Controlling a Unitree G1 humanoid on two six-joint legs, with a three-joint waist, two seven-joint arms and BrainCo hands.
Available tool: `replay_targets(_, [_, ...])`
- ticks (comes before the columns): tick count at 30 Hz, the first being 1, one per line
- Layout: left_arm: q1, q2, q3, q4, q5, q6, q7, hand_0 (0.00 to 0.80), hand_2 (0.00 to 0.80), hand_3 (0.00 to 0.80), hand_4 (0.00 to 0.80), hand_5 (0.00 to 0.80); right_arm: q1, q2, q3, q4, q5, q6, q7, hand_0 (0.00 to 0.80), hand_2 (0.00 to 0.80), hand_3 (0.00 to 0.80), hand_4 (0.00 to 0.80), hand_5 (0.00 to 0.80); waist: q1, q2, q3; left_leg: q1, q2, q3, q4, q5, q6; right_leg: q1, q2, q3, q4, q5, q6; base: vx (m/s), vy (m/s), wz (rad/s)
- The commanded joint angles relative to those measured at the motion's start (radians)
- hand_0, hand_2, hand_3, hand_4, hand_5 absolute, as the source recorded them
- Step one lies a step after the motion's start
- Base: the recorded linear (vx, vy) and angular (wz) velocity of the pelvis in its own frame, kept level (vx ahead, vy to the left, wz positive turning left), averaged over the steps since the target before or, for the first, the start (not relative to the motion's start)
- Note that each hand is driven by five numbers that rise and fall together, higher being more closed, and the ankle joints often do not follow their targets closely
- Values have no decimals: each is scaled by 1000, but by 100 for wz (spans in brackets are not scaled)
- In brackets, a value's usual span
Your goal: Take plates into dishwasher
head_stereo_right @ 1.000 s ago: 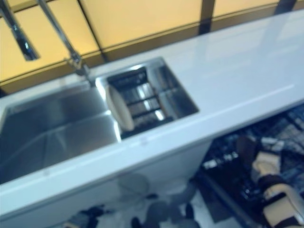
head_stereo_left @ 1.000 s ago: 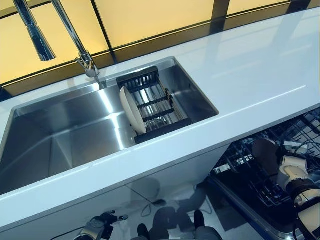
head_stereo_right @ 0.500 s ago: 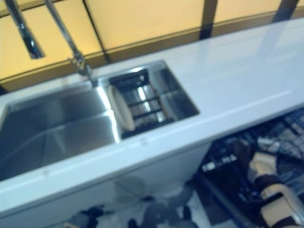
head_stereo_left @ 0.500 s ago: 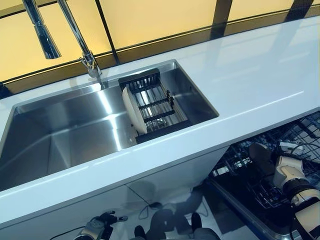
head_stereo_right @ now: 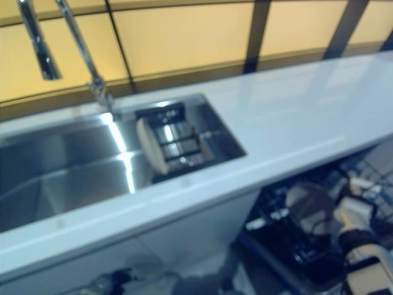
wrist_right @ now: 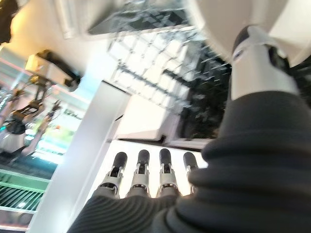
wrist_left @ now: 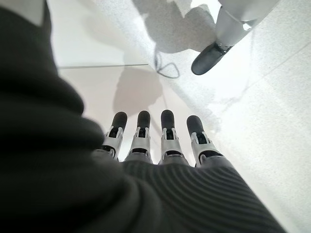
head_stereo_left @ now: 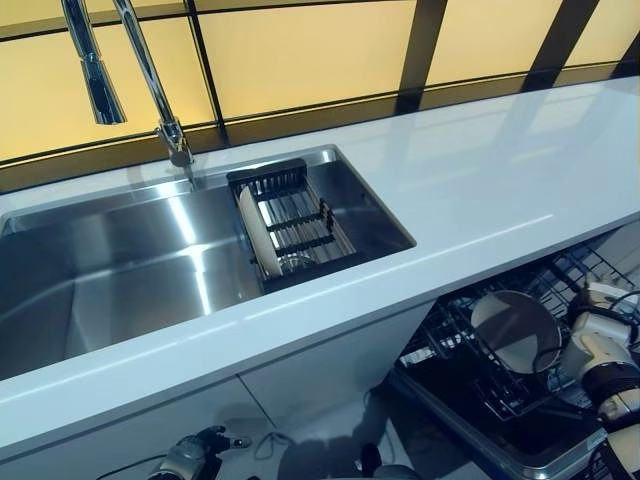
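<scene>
Right hand (head_stereo_left: 600,352) touches plate (head_stereo_left: 517,331) in dishwasher rack (head_stereo_left: 470,360); grip unclear. 1 plate stands in sink rack (head_stereo_left: 295,222). Left hand (wrist_left: 160,141) hangs low, fingers straight.

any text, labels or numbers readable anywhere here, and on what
None can be read.
Sink, faucet, counter: no print shows.
Plate in the sink rack: plain.
Plate in the dishwasher rack, by the right hand: plain.
Left hand: only bare floor beyond it.
</scene>
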Motion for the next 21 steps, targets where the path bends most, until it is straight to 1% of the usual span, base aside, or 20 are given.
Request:
replay_targets(1, [-45, 49, -23, 41, 25, -3, -4, 0, 0, 0, 0, 0, -16, -143, -37, -8, -70, 3, -7, 0, 0, 0, 0, 0, -13, -45, -19, 57, 25, -2, 5, -57, 11, -3, -35, 18, 3, -15, 82, 24, 52, -4])
replay_targets(5, [-38, 54, -25, 46, 10, -12, -2, 0, 0, 0, 0, 0, -18, -240, -83, 31, -22, -39, -13, 0, 0, 0, 0, 0, -14, -56, -25, 63, 25, -1, 5, -58, 12, 2, -32, 20, 3, -15, 81, 29, 30, -5])
replay_targets(7, [-39, 55, -32, 49, -4, -11, 4, 0, 0, 0, 0, 0, -47, -296, -95, 53, 25, -57, -27, 0, 0, 0, 0, 0, -11, -62, -27, 64, 25, -2, 5, -58, 12, 5, -31, 18, 3, -15, 80, 12, 6, -2])
replay_targets(8, [-41, 54, -33, 50, -7, -10, 6, 0, 0, 0, 0, 0, -58, -309, -95, 61, 40, -63, -33, 0, 0, 0, 0, 0, -10, -63, -26, 64, 26, -2, 5, -58, 11, 7, -31, 17, 3, -16, 79, 0, 0, 0])
replay_targets(10, [-40, 57, -41, 58, -22, -12, 16, 0, 0, 0, 0, 0, -124, -373, -96, 83, 85, -83, -39, 0, 0, 0, 0, 0, -4, -70, -29, 63, 27, -6, 5, -55, 10, 10, -30, 10, 3, -17, 78, 0, 0, 0])
replay_targets(13, [-40, 60, -50, 60, -34, -9, 23, 0, 0, 0, 0, 0, -203, -421, -77, 97, 141, -90, -62, 0, 0, 0, 0, 0, 6, -75, -29, 59, 27, -14, 5, -52, 8, 12, -30, 4, 3, -18, 77, 0, 0, 0])
replay_targets(16, [-42, 64, -59, 66, -53, -10, 35, 0, 0, 0, 0, 0, -396, -491, 27, 97, 184, -136, -84, 0, 0, 0, 0, 0, 24, -81, -26, 54, 26, -28, 5, -48, 4, 19, -33, -16, 3, -20, 75, 0, 0, 0])
replay_targets(18, [-38, 67, -60, 67, -58, -11, 40, 0, 0, 0, 0, 0, -509, -511, 109, 69, 187, -153, -85, 0, 0, 0, 0, 0, 36, -86, -25, 52, 23, -36, 5, -46, 3, 24, -35, -27, 3, -23, 74, 17, -4, 4])
replay_targets(19, [-32, 70, -61, 66, -64, -14, 43, 0, 0, 0, 0, 0, -585, -521, 170, 51, 178, -157, -75, 0, 0, 0, 0, 0, 43, -89, -26, 50, 22, -43, 5, -45, 3, 26, -36, -32, 3, -26, 74, 21, -6, 9])
replay_targets(20, [-30, 70, -61, 65, -67, -15, 44, 0, 0, 0, 0, 0, -617, -522, 197, 47, 173, -164, -74, 0, 0, 0, 0, 0, 43, -88, -26, 49, 21, -45, 5, -45, 3, 26, -36, -34, 3, -26, 74, -6, -13, 15])
replay_targets(21, [-29, 76, -61, 61, -72, -16, 47, 0, 0, 0, 0, 0, -732, -528, 290, 25, 153, -188, -73, 0, 0, 0, 0, 0, 56, -91, -26, 40, 21, -53, 5, -43, 2, 25, -39, -46, 3, -28, 75, -33, -20, 17])
